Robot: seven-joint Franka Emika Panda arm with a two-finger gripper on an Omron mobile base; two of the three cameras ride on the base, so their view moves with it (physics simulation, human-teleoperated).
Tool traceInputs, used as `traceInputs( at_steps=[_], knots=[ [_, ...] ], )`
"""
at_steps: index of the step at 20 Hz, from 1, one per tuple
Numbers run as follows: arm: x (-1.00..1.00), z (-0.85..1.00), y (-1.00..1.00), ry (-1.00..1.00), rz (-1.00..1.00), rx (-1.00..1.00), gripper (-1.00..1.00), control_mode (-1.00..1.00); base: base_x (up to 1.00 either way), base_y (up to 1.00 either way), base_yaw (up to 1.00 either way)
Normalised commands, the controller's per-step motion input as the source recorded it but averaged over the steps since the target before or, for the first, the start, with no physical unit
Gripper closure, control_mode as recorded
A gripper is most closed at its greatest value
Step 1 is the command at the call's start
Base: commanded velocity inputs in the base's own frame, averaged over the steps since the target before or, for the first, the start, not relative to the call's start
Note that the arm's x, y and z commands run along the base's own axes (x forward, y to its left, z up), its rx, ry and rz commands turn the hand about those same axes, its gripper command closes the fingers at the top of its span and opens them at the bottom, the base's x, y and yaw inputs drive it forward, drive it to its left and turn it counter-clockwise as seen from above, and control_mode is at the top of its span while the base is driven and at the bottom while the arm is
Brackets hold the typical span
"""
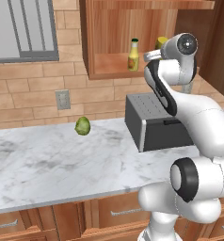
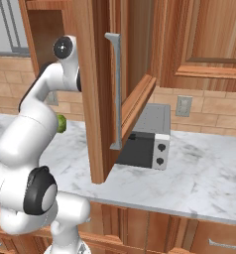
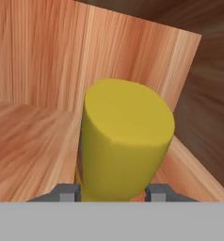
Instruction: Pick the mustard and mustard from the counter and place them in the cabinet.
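Yellow stubby mustard (image 3: 125, 141) is being pinched by the gripper (image 3: 111, 192) inside the cabinet (image 1: 111, 70), at three o'clock of the slim mustard (image 1: 133, 55). Before the fingers are spread, it should be lowered squarely onto the shelf floor.

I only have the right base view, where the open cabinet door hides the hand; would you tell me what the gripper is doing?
Observer: In the hand view the gripper is shut on the stubby mustard, inside the cabinet.
Operator: Thank you. Is the other bottle already in there?
Observer: Yes, the slim mustard stands upright on the cabinet shelf in the left base view.
Operator: Is anything left on the counter to the left?
Observer: A green ball sits on the counter near the wall.
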Motion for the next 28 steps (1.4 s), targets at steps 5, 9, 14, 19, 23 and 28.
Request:
traceInputs(
  at_steps=[5,9,14,19,23,28],
  knots=[
    [0.06,-0.28,0.00,0.00,0.00,0.00,1.00,-1.00,0.00,0.00,0.00],
    [0.11,-0.17,0.00,0.00,0.00,0.00,-1.00,-1.00,0.00,0.00,0.00],
    [0.00,-0.09,-0.01,0.00,0.00,0.00,-1.00,-1.00,0.00,0.00,0.00],
    [0.00,-0.04,-0.02,0.00,0.00,0.00,-1.00,-1.00,0.00,0.00,0.00],
    [0.00,0.00,-0.05,-0.01,0.01,0.00,-1.00,-1.00,0.00,0.00,0.00],
    [0.04,0.00,-0.11,-0.01,0.01,0.00,-1.00,-1.00,0.00,0.00,0.00]
  ],
)
